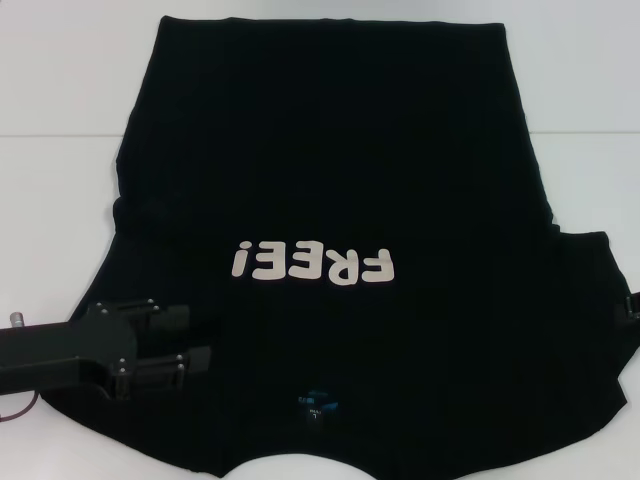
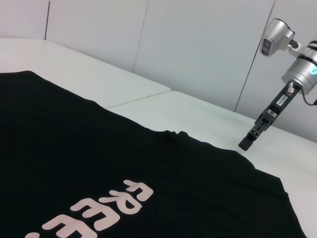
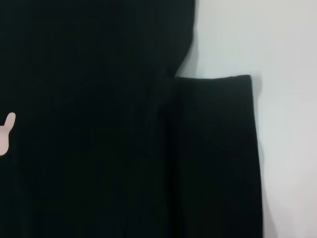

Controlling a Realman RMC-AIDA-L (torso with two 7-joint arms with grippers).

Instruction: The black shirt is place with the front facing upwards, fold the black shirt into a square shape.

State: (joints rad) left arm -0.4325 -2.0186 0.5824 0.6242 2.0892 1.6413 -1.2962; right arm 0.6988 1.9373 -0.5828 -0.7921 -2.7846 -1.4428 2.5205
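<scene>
The black shirt [image 1: 330,160] lies flat on the white table [image 1: 60,70] with its front up. Its white "FREE!" letters [image 1: 312,265] read upside down from my head view, and the small blue neck label [image 1: 318,408] is near the front edge. My left gripper [image 1: 200,338] hovers open over the shirt's left sleeve area, nothing between its fingers. My right gripper [image 1: 632,303] barely shows at the right edge by the right sleeve [image 3: 213,148]. The left wrist view shows that right gripper [image 2: 249,140] pointing down at the sleeve's edge.
White table surface [image 3: 287,99] lies beyond the right sleeve. A seam [image 1: 60,133] crosses the table behind the shirt's middle. A plain white wall [image 2: 198,44] rises behind the table. A red cable [image 1: 15,410] hangs by the left arm.
</scene>
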